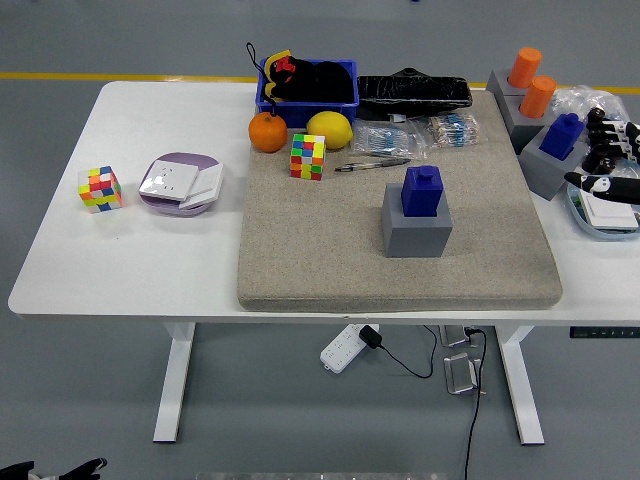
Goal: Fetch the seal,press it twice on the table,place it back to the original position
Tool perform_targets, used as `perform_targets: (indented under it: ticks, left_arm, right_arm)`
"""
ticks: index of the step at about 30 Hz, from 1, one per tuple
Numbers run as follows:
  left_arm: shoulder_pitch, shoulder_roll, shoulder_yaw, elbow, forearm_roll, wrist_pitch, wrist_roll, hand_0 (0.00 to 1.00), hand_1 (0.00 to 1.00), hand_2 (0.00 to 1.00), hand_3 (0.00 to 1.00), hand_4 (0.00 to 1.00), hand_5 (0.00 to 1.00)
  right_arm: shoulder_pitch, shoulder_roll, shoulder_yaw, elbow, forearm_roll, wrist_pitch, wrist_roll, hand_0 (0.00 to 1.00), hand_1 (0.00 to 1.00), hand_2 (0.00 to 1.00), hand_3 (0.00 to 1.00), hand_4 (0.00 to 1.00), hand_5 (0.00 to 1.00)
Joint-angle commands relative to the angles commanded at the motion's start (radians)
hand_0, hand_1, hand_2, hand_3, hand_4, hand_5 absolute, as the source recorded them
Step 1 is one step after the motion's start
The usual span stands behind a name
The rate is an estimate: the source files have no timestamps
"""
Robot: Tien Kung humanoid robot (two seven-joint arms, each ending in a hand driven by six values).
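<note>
Robot hand point(607, 150) beside boxy blue seal point(561, 135)

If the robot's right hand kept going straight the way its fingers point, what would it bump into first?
The right hand at the table's right edge points leftward, so it would probably first bump the blue seal on its grey block right beside it. Depth is hard to judge from this one view.

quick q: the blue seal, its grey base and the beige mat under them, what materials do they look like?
Blue seal: probably hard plastic, matte, uniform colour, moulded stepped top. Grey base: likely plastic too, matte, crisp block edges, possibly printed; cannot tell. Beige mat: looks like felt or woven fabric, speckled fuzzy surface, no shine, soft rounded corners.
</note>
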Motion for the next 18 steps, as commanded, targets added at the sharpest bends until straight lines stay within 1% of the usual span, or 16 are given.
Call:
perform_targets:
  ticks: [3, 8, 10, 11, 18]
  left_arm:
    - [0.001, -0.001, -0.001, 0.000, 0.003, 0.000, 0.001, 0.811, 0.783, 0.758, 0.798, 0.673, 0.429]
    - [0.001, -0.001, -0.002, 0.000, 0.003, 0.000, 0.001, 0.811, 0.783, 0.759, 0.798, 0.672, 0.429]
    - [0.004, -0.002, -0.009, -0.001, 0.016, -0.001, 0.005, 0.811, 0.783, 0.759, 0.798, 0.672, 0.429]
    - [0.004, -0.002, -0.009, -0.001, 0.017, -0.001, 0.005, 0.811, 0.783, 0.759, 0.798, 0.672, 0.429]
    - [0.004, -0.003, -0.010, -0.002, 0.018, -0.001, 0.006, 0.811, 0.783, 0.759, 0.798, 0.672, 0.429]
  right_arm:
    - [0.009, 0.003, -0.042, -0.004, 0.002, -0.002, 0.002, 0.857, 0.840, 0.839, 0.901, 0.998, 0.002]
    - [0.010, 0.004, -0.050, -0.004, 0.003, -0.002, 0.003, 0.860, 0.839, 0.845, 0.900, 0.998, 0.002]
    - [0.044, 0.030, -0.099, -0.026, 0.012, -0.008, 0.012, 0.860, 0.839, 0.845, 0.900, 0.998, 0.002]
    - [0.051, 0.035, -0.113, -0.030, 0.013, -0.008, 0.013, 0.860, 0.839, 0.845, 0.900, 0.998, 0.002]
    - [0.054, 0.038, -0.120, -0.032, 0.014, -0.009, 0.014, 0.860, 0.839, 0.845, 0.900, 0.998, 0.002]
